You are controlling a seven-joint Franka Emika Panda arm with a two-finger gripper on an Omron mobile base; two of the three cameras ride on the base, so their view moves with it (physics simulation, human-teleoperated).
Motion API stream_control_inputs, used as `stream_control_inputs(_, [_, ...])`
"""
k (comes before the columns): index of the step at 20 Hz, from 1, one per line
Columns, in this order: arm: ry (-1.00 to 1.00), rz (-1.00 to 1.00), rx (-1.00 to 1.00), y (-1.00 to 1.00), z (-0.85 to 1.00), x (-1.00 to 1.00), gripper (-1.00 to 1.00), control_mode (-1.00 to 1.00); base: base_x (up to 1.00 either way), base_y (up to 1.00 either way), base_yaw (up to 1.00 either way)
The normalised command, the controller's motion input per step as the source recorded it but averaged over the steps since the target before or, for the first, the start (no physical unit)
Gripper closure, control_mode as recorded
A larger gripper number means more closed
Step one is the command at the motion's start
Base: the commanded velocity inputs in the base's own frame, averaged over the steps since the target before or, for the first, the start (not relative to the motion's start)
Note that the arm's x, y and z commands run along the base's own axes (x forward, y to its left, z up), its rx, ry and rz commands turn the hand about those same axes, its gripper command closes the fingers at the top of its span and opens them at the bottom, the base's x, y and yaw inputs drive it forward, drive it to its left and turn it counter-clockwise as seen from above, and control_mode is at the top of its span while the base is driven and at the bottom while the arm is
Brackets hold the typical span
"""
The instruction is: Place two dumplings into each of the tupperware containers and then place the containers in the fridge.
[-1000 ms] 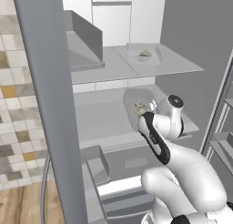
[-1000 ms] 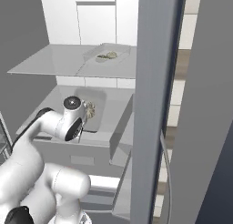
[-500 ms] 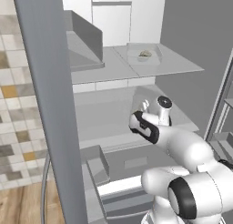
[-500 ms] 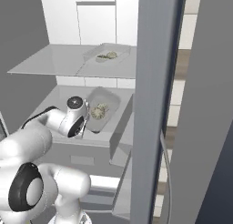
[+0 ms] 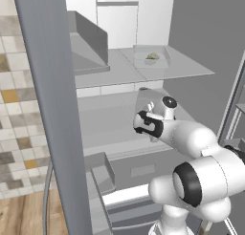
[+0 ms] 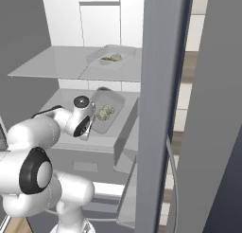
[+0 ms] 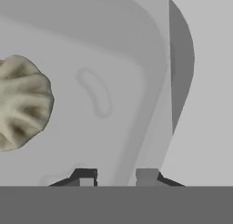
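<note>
A white robot arm with dark joint bands rises from its base, bends at a thick elbow, and reaches forward and slightly upward. The forearm narrows to a wrist with a dark ring and a round grey-capped joint on top. The gripper (image 7: pixel 114 176) points away from the base cameras, hidden behind the wrist there. In the hand view, its two small dark fingertips (image 7: pixel 84 176) stand a little apart, one on each side of a low rim, with the jaws slightly parted.

Fridge (image 5: pixel 191 43) open; container (image 5: pixel 152 57) w/ dumplings (image 5: pixel 152 56) on upper shelf; arm (image 5: pixel 186 136) at middle shelf.
</note>
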Motion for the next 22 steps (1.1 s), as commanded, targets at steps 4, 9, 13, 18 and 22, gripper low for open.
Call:
stream_control_inputs(4, [0.00, 0.00, 0.00, 0.01, -0.01, 0.23, -1.00, -1.00, 0.00, 0.00, 0.00])
stream_control_inputs(9, [-0.04, 0.00, 0.00, 0.00, 0.00, -0.03, -1.00, -1.00, 0.00, 0.00, 0.00])
stream_control_inputs(13, [0.00, -0.01, 0.00, 0.00, 0.33, -0.24, -1.00, -1.00, 0.00, 0.00, 0.00])
stream_control_inputs(18, [0.02, -0.01, 0.00, -0.01, 0.44, -0.68, -1.00, -1.00, 0.00, 0.00, 0.00])
stream_control_inputs(22, [0.15, -0.06, 0.00, -0.09, 0.50, -0.98, -1.00, -1.00, 0.00, 0.00, 0.00])
